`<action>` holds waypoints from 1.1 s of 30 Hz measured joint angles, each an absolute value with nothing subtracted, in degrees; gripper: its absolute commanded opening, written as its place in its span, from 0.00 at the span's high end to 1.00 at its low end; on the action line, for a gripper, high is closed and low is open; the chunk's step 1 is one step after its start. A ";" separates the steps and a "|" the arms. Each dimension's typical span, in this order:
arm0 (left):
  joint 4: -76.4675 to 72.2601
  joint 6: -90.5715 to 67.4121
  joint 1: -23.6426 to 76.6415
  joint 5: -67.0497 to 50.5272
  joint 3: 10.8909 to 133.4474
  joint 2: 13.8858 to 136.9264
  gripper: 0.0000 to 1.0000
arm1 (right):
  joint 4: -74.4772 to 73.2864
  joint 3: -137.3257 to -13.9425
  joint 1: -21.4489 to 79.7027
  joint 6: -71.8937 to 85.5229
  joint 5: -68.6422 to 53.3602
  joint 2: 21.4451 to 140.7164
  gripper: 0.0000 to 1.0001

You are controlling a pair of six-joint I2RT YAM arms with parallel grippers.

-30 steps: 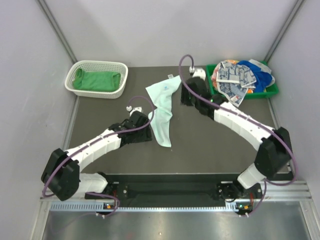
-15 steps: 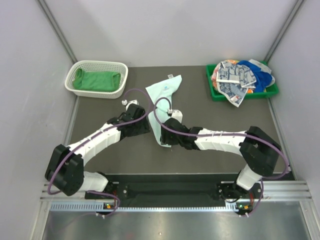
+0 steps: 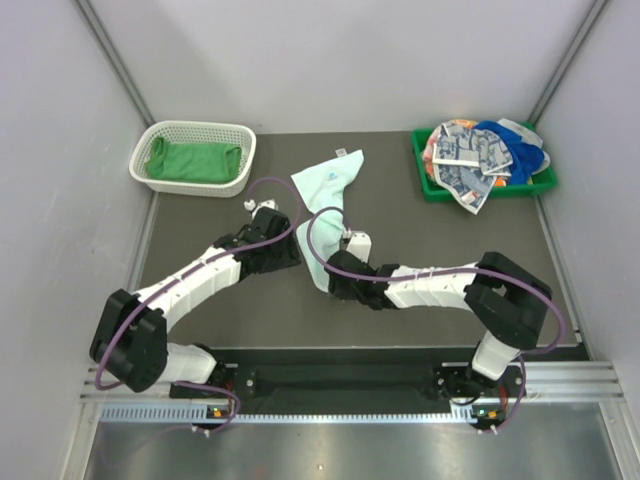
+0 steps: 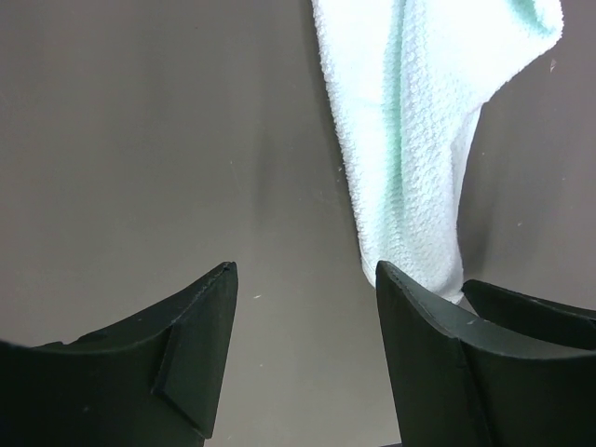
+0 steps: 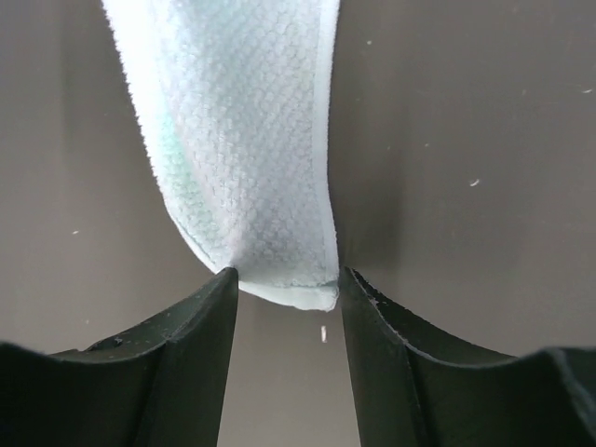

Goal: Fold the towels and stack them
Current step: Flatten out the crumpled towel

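Straddling pale mint towel end, right hand partly open.

Built as two jointed limbs, left arm and right arm, in glossy white shells with rounded edges. Broken up by bulky black housings at the shoulder and elbow joints. Strung with a thin purple cable that loops loosely off each limb. Tipped with a matte black left hand and right hand, each with two broad, wedge-shaped fingers with smooth faces and bevelled edges. Mounted on black bases fixed to a silver slotted rail.
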State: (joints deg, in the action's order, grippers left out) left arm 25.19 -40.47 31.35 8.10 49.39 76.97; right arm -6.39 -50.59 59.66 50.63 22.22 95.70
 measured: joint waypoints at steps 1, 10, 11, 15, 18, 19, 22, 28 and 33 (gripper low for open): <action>25.15 -40.49 31.35 8.05 49.34 76.97 0.34 | -6.44 -50.50 59.72 50.72 22.59 95.77 0.55; 22.98 -40.51 31.16 6.81 48.84 76.99 0.29 | -8.58 -50.39 59.99 50.17 23.55 95.70 1.00; 22.48 -40.51 31.14 6.50 48.77 76.99 0.29 | -9.74 -50.39 59.99 49.69 23.75 94.76 1.00; 19.92 -40.64 31.09 4.54 47.88 77.01 0.28 | -14.92 -52.80 59.48 46.46 25.17 88.25 1.00; 17.80 -40.77 31.09 3.07 46.57 77.01 0.28 | -17.41 -58.08 58.30 43.46 25.91 83.85 0.94; 17.41 -40.84 31.09 2.76 46.17 77.01 0.29 | -17.41 -59.92 57.78 42.57 25.98 82.81 0.90; 17.10 -40.99 31.09 2.76 45.32 77.01 0.29 | -16.82 -62.06 57.04 40.71 25.56 81.47 0.82; 18.31 -41.89 28.49 4.14 45.08 75.42 0.30 | -15.90 -60.14 57.45 40.71 21.30 88.62 0.67; 18.70 -41.78 25.15 4.08 45.06 72.05 0.30 | -15.94 -59.22 58.46 41.10 19.57 96.20 0.55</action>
State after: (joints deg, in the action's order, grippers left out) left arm 18.70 -41.78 25.15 4.08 45.06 72.05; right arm -15.94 -59.22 58.46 41.10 19.57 96.20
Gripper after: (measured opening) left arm 0.699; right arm 0.417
